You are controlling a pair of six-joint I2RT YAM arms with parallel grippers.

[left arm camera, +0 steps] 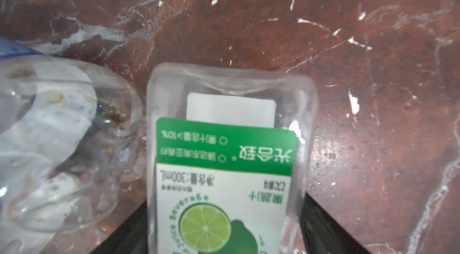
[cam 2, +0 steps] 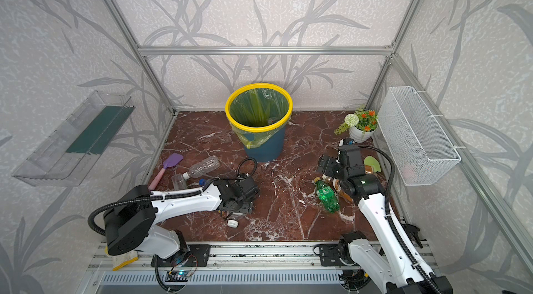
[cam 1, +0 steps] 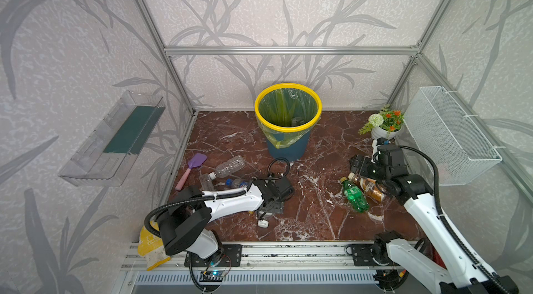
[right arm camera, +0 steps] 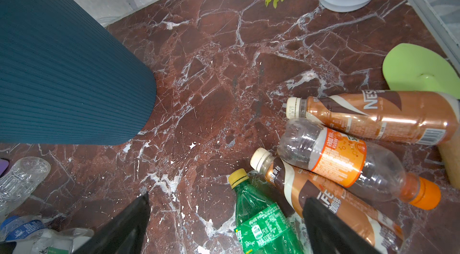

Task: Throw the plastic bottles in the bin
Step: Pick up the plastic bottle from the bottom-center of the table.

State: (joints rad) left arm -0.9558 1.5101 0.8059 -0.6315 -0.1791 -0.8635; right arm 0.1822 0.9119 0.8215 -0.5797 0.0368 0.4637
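Straddling the lime-label bottle (left arm camera: 224,165) at lower centre, the left gripper (left arm camera: 225,200) is not showing whether it clamps; the right gripper (right arm camera: 226,197) is hanging wide open, empty, near the bottles right of the bin (cam 1: 288,145).

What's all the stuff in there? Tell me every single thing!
bin: one, dark blue with yellow rim, back middle of table.
green bottle: one, green, yellow cap, lying right side.
brown bottles: two, brown, beside the green bottle.
orange-label bottle: one, clear, orange cap, between the brown bottles.
lime-label bottle: one, clear, between the fingers of the left gripper.
other clear bottles: at least two, clear, left side.
toy shovel: one, purple, pink handle, left side.
flat green piece: one, light green, right edge.
flower pot: one, white, back right corner.
wire basket: one, white, right wall.
clear tray: one, see-through, left wall.
left gripper: one, black, astride the lime-label bottle, grip unclear.
right gripper: one, black, open, empty, near the brown bottles.
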